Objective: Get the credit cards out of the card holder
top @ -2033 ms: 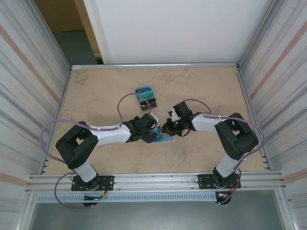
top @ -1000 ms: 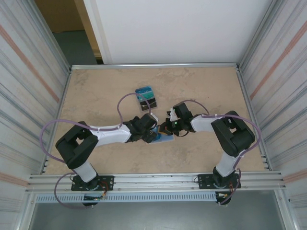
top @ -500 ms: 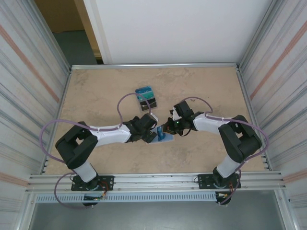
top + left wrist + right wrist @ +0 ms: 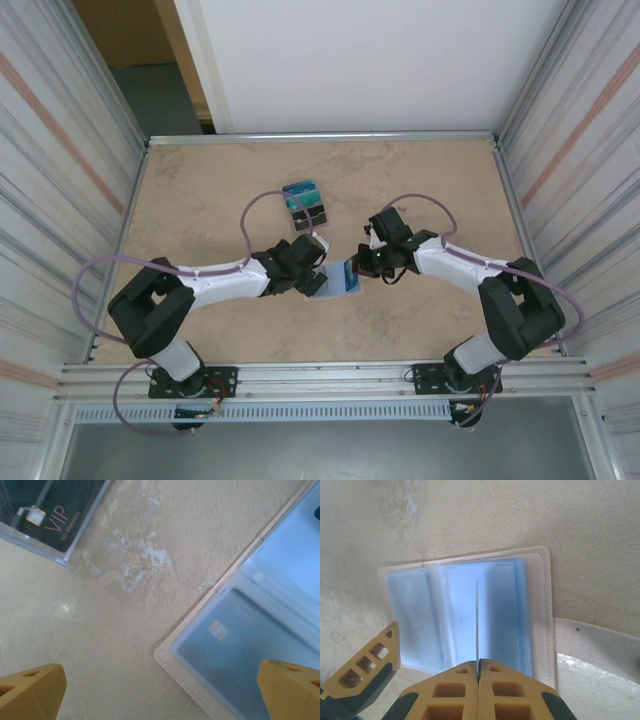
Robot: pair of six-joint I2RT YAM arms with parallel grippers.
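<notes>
Right wrist view: right tool (image 4: 478, 672) clamps a thin edge-on card (image 4: 477, 620) over the cream, blue-lined card holder (image 4: 540, 610); left tool (image 4: 160, 695) gapes empty, so the unpinned holder could drag along.

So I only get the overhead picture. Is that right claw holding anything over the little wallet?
Observer: Yes. The right wrist view shows the right gripper shut on a thin card, seen edge-on over the open holder.
Visitor: Any cards left inside?
Observer: At least one. The left wrist view shows a chip card under a clear pocket of the holder.
Visitor: And the dark thing farther back?
Observer: A black card. Up close in the left wrist view it reads "VIP".
</notes>
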